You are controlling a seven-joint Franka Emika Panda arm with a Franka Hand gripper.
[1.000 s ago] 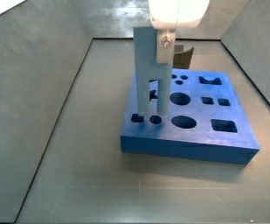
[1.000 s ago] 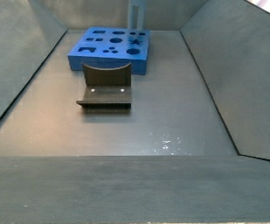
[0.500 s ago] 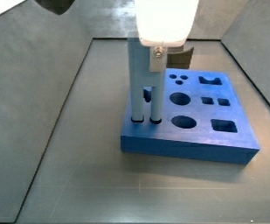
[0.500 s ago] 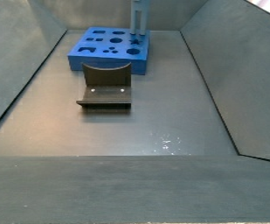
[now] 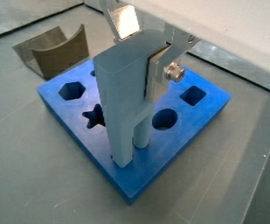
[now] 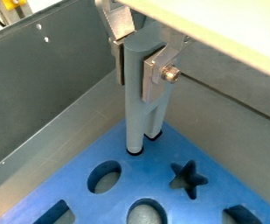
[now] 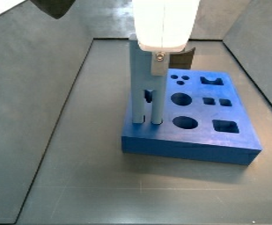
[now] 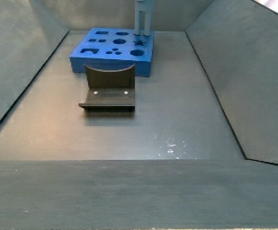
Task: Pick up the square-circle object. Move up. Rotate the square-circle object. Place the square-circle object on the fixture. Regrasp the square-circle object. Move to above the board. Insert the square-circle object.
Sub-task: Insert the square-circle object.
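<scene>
No readable text or labels anywhere in any view. My gripper [image 6: 145, 129] is down at the board [image 6: 55, 179], jaws narrowed onto the square-circle object [image 6: 136, 105], which stands upright between my fingers [image 6: 158, 96] with its lower ends right at two holes at the board's corner. In a wrist view the peg [image 5: 128, 101] hides most of the fingers, but its base clearly meets the blue top face near the star hole [image 5: 95, 115], with the fixture [image 5: 54, 49] on the floor behind the board, well apart from my tool. A wrist view [image 6: 183, 174] shows the star hole just beside the peg's foot, and the grey wall close behind. In a side view the gripper [image 7: 151, 112] reaches the board's near-left corner [image 7: 191, 132], fixture barely visible behind. In a side view the fixture [image 8: 109, 93] sits in front of the board [image 8: 111, 49], and my tool [image 8: 142, 18] is only a thin upright bar at the board's far edge; grip detail too small to tell there.
</scene>
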